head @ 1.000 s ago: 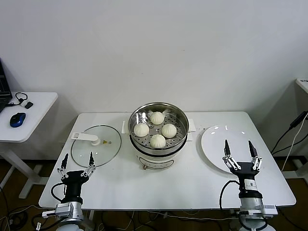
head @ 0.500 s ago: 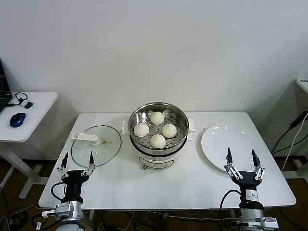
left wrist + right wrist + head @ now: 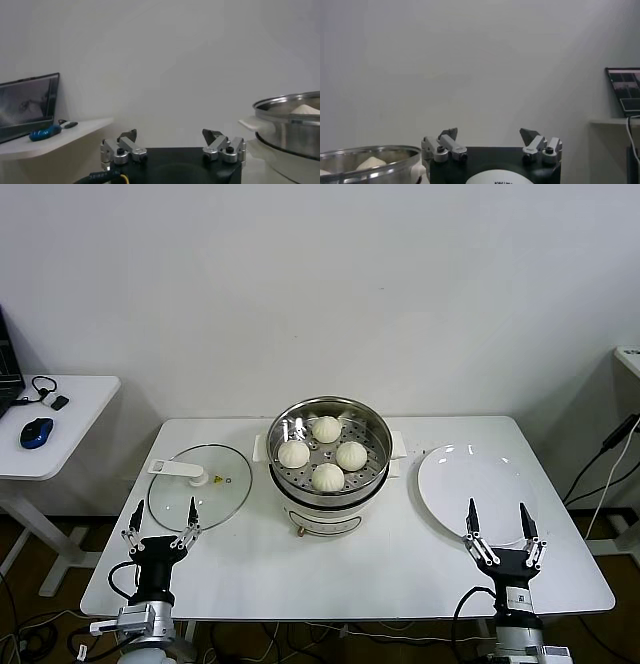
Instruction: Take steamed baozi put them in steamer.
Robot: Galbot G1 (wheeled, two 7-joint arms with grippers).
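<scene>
4 buns (image 3: pixel 322 452) sit inside the steamer (image 3: pixel 328 489). Left gripper (image 3: pixel 158 516) and right gripper (image 3: pixel 497 517) both spread wide, empty, at table's near edge.

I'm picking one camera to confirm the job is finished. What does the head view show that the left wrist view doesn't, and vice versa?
Head view only: four steamed baozi in the steamer, the glass lid, the bare plate, and the open right pincer.
Left wrist view only: a clear view of the laptop on the side desk.
Both: the open left pincer, the steamer and the blue mouse.
</scene>
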